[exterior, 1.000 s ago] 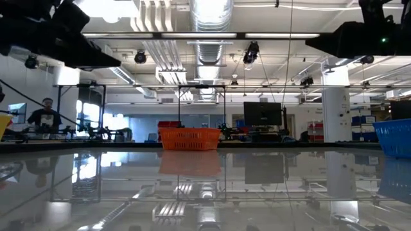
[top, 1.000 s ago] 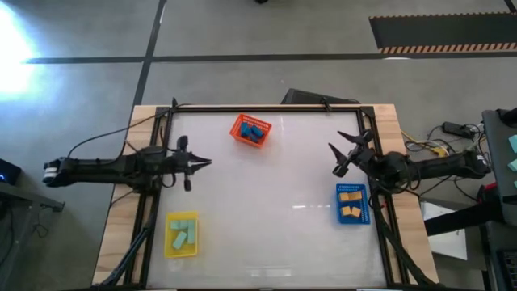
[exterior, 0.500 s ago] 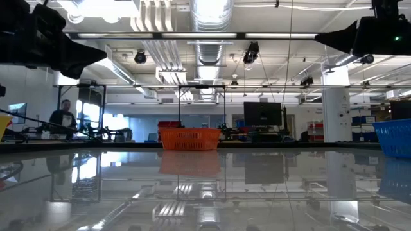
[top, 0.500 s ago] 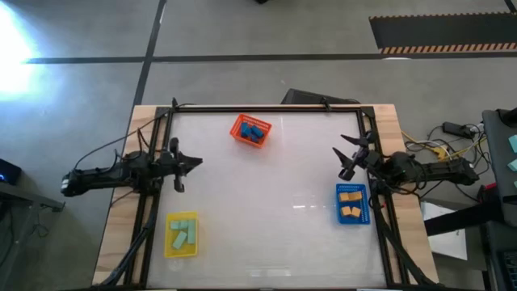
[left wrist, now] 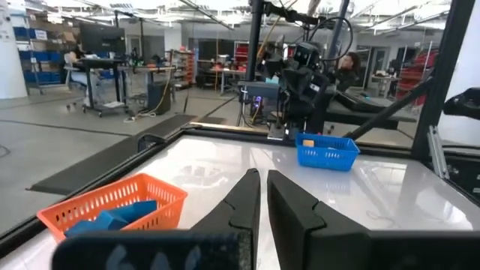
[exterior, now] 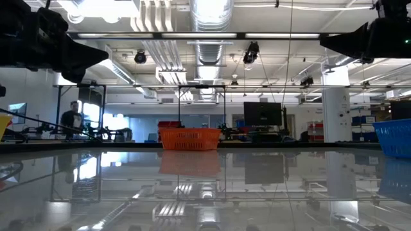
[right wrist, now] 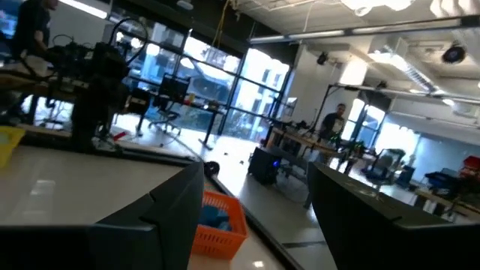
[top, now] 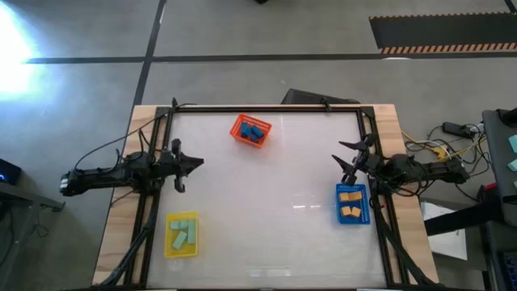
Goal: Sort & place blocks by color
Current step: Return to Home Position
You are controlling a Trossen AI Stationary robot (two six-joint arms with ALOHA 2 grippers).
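Every block lies in a tray. Blue blocks (top: pixel 253 132) sit in the orange tray (top: pixel 239 128) near the far edge. Mint green blocks (top: pixel 182 233) fill the yellow tray (top: pixel 170 244) at the near left. Orange blocks (top: pixel 350 204) are in the blue tray (top: pixel 339 204) on the right. My left gripper (top: pixel 198 161) hangs shut over the table's left side, above and apart from all trays. My right gripper (top: pixel 346 158) is open above the right side, just beyond the blue tray's far end. In the left wrist view I see the orange tray (left wrist: pixel 112 199) and the blue tray (left wrist: pixel 326 152).
A black frame (top: pixel 266 107) runs along the table's edges. The white tabletop (top: pixel 266 210) between the three trays is bare. In the low view both arms stay high, with the orange tray (exterior: pixel 189 138) at the far edge. A person (exterior: pixel 69 119) stands in the room beyond.
The left gripper has drawn back from the table's middle, holding nothing. The left has moved a little toward the left edge. The right has moved a little toward the near side, and its fingers stay apart. The blocks and trays have kept still.
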